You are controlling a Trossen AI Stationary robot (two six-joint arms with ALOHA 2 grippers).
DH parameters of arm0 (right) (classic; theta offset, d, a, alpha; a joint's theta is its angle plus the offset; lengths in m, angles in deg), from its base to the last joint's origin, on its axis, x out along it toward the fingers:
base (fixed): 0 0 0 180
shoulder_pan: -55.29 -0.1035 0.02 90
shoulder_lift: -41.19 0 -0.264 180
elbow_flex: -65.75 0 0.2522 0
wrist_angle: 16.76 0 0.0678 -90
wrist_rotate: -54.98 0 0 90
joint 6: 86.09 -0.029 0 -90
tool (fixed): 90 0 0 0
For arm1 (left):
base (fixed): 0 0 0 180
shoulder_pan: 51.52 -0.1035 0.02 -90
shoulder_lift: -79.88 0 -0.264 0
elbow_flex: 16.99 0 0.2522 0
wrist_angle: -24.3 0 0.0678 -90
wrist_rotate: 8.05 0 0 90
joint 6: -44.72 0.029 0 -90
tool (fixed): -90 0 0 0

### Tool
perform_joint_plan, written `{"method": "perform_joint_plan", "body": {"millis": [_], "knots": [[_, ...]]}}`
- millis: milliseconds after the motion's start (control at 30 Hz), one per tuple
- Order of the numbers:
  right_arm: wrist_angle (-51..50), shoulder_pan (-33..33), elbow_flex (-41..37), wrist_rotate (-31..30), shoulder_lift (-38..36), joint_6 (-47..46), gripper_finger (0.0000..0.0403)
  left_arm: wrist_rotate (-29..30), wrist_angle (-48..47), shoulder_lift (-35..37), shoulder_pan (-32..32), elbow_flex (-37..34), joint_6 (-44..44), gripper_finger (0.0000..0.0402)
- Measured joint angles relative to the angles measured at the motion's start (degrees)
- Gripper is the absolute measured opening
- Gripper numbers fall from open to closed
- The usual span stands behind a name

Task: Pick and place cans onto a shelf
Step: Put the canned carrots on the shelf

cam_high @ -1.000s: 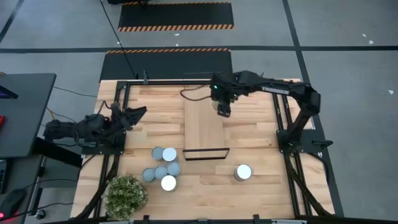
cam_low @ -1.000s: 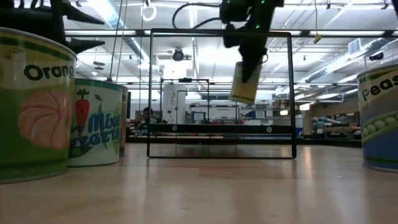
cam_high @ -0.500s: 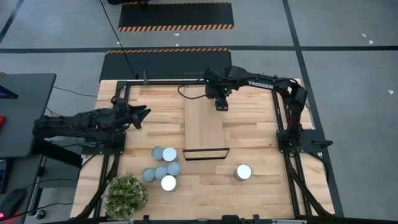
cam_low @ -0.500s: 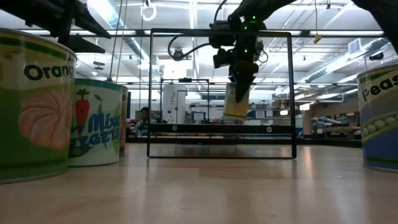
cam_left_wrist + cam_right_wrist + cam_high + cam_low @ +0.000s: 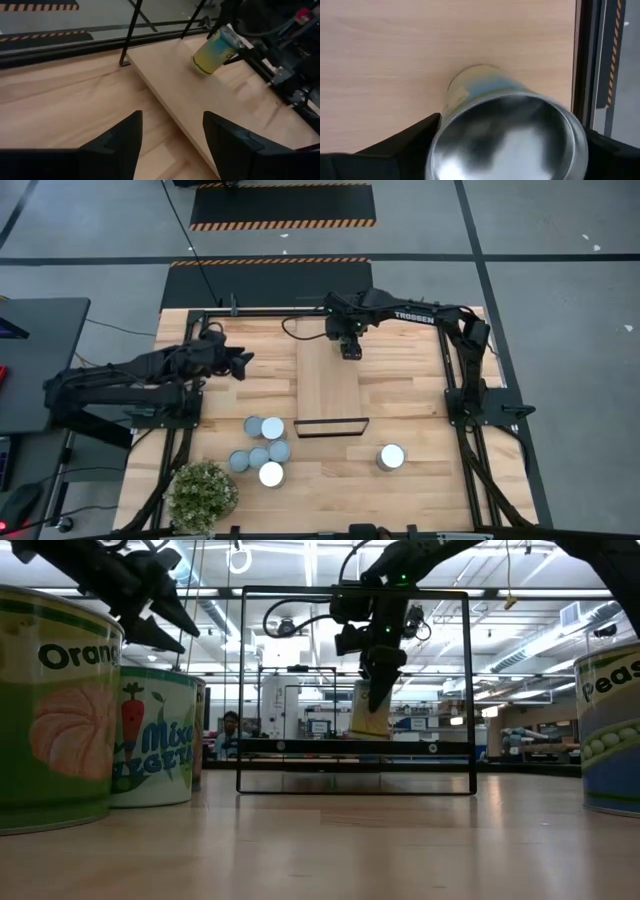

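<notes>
My right gripper (image 5: 350,348) is shut on a can with yellow-green sides (image 5: 369,712) over the far end of the light-wood shelf (image 5: 330,385). The can also shows in the left wrist view (image 5: 215,50). The shelf's black frame (image 5: 330,427) stands at its near end. My left gripper (image 5: 240,363) is open and empty, above the table left of the shelf. Several cans (image 5: 262,450) stand in a cluster on the table near the front. One more can (image 5: 391,457) stands to the right of them. My right gripper pinches the can's side just below its silvery top (image 5: 505,135), one finger (image 5: 405,145) on each side. The fingers come from above, pointing down. The can hangs slightly tilted, its bottom (image 5: 202,67) at the shelf's surface; whether it touches I cannot tell.
A bushy potted plant (image 5: 203,495) stands at the table's near left corner. Black arm mounts (image 5: 480,405) stand at the left and right sides. Large cans (image 5: 55,710) fill the low view's left edge, and another (image 5: 610,730) its right edge.
My right gripper has gone down toward the shelf and a little toward the far edge with the can, which has come from well above the board down to it. My left gripper has reached toward the table's right, closer to the shelf.
</notes>
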Motion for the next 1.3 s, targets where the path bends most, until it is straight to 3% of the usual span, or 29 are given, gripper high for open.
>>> {"method": "perform_joint_plan", "body": {"millis": [333, 600, 833, 1300], "knots": [[0.80, -0.26, -0.02, -1.45, 0.55, 0.91, 0.0397, -5.13, 0.52, 0.07, -4.38, 0.23, 2.27, 0.0215], [-2.75, -1.41, -0.04, -2.95, -1.40, -0.29, 0.0399, -7.35, 0.55, 0.11, -5.04, 0.23, 2.32, 0.0215], [0.49, -2.41, -0.03, -5.31, -2.34, -1.29, 0.0398, -7.35, 1.01, 0.09, -5.04, 0.23, 4.34, 0.0215], [2.88, 0.22, -0.04, -1.15, -2.28, -17.09, 0.0373, -7.76, 1.79, 0.09, -5.02, 0.23, 4.64, 0.0215]]}}
